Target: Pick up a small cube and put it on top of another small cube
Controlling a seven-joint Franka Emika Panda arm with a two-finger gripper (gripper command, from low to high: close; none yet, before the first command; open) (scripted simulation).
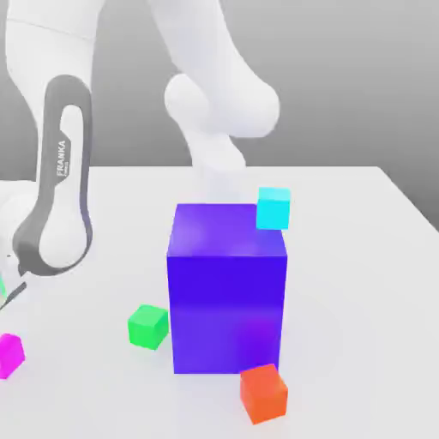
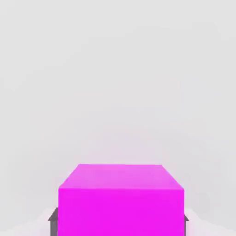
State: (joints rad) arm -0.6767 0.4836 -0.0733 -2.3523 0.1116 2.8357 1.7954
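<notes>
Tool (image 2: pixel 120 226) fingers stand against two opposite sides of the magenta cube (image 2: pixel 120 212), pinching it between them, as the hand view shows; one dark fingertip (image 2: pixel 54 223) appears at each side of it. In the exterior view the magenta cube is at the left edge, low down, and partly cut off by the frame. Whether it touches the worktop (image 1: pixel 360 300) I cannot tell.

FRANKA is the one word that reads clearly, in white capitals on the dark grey band of the arm (image 1: pixel 64 171), running upward along it. A smaller line of lettering sits beside that name, too tiny to read. The cubes and the big block carry no writing on the faces in view.

A big blue-purple block (image 1: pixel 227 300) stands upright on the pale worktop, near the middle of the exterior view. The green cube (image 1: pixel 147 327) lies just beside it, toward the exterior view's left, between the block and the magenta cube. The orange-red cube (image 1: pixel 263 394) is by the block's near lower corner on the exterior view's right, turned at an angle and overlapping that corner in the picture. The cyan cube (image 1: pixel 273 208) overlaps the right edge of the block's top face; whether it rests there, I cannot tell.
</notes>
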